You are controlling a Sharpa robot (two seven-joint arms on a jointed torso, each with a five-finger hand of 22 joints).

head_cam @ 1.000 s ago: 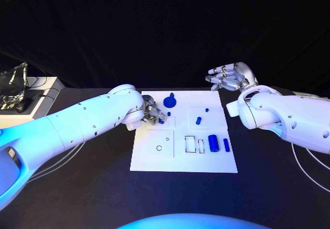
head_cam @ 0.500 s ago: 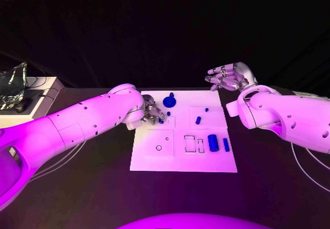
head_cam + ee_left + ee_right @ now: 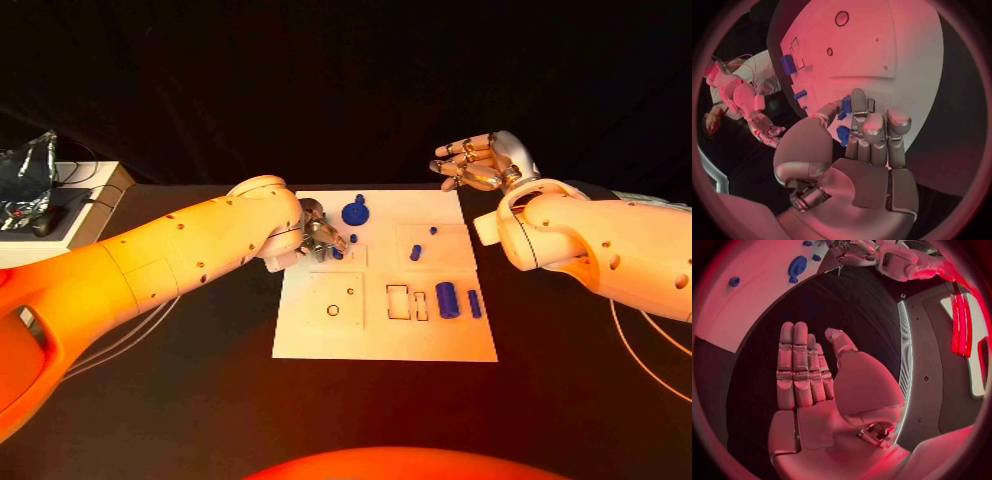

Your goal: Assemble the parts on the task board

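Two hands: left [image 3: 320, 238] over board's left edge, right [image 3: 483, 162] off board at 1 o'clock
Left fingers [image 3: 859, 105]: narrow, tips at small blue part [image 3: 846, 104]; held or merely touched, cannot tell
Right fingers [image 3: 795, 360]: straight, side by side, thumb apart, holding nothing
Board [image 3: 368, 335]: mid-desk [image 3: 173, 400]
Disc part [image 3: 355, 212]: 12 o'clock on board
Pegs [image 3: 415, 252]: right of centre
Cylinder [image 3: 447, 299]: 4 o'clock, thin bar [image 3: 475, 303] just beside
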